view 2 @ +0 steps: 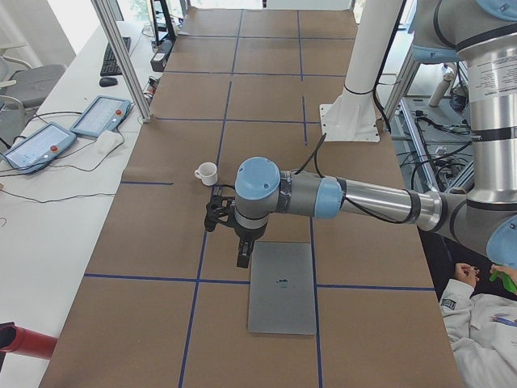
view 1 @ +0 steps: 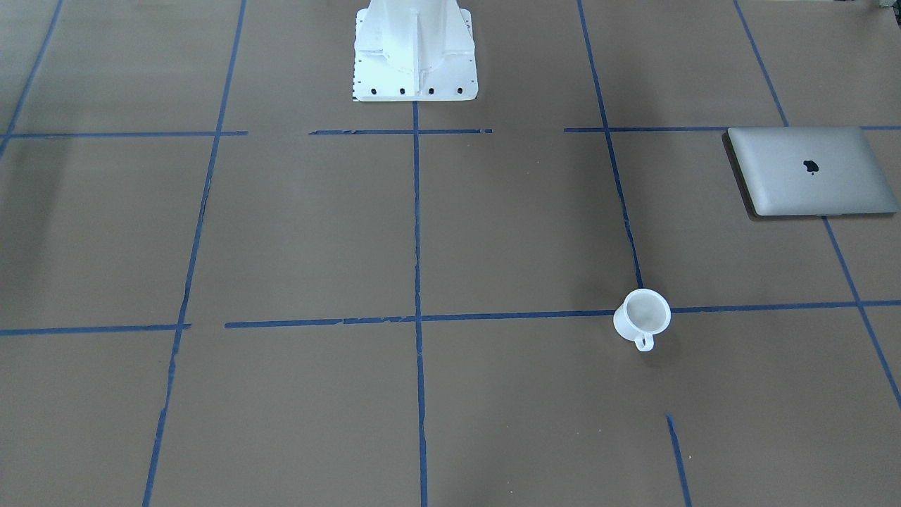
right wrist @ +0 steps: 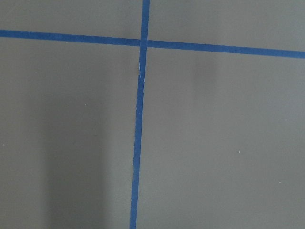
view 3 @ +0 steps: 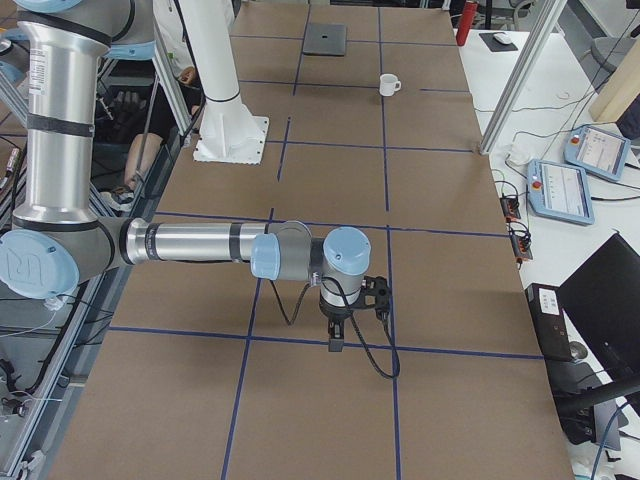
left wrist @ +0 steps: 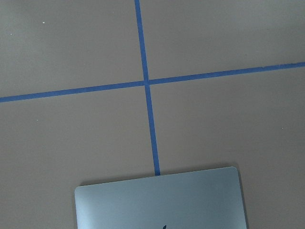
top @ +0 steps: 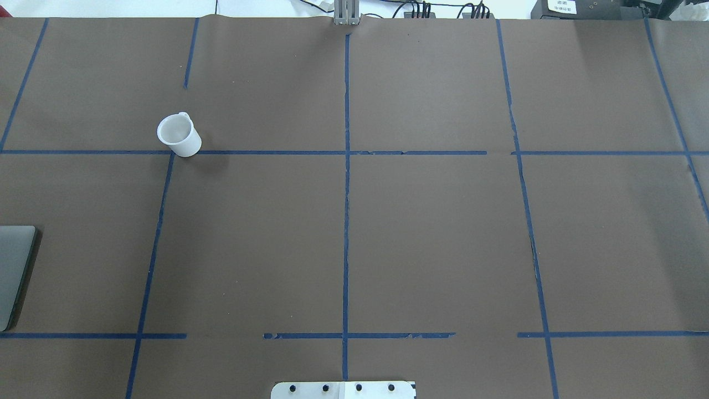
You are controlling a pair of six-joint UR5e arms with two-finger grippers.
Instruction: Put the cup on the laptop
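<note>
The small white cup (view 1: pixel 642 315) stands upright on the brown table at a crossing of blue tape lines, its handle turned away from the robot; it also shows in the overhead view (top: pixel 178 134) and both side views (view 2: pixel 207 171) (view 3: pixel 389 84). The closed silver-grey laptop (view 1: pixel 809 171) lies flat at the table's left end (top: pixel 14 266) (view 2: pixel 281 287) (left wrist: pixel 162 200), apart from the cup. My left gripper (view 2: pixel 240 257) hangs above the table between cup and laptop; I cannot tell if it is open or shut. My right gripper (view 3: pixel 336 343) hangs over the far right part; I cannot tell its state.
The white robot pedestal (view 1: pixel 415 49) stands at the table's near middle edge. Metal frame posts (view 2: pixel 121 56) and teach pendants (view 2: pixel 101 115) are along the operators' side. A person (view 2: pixel 485 323) sits behind the robot. Blue tape lines grid the brown table (top: pixel 432 233).
</note>
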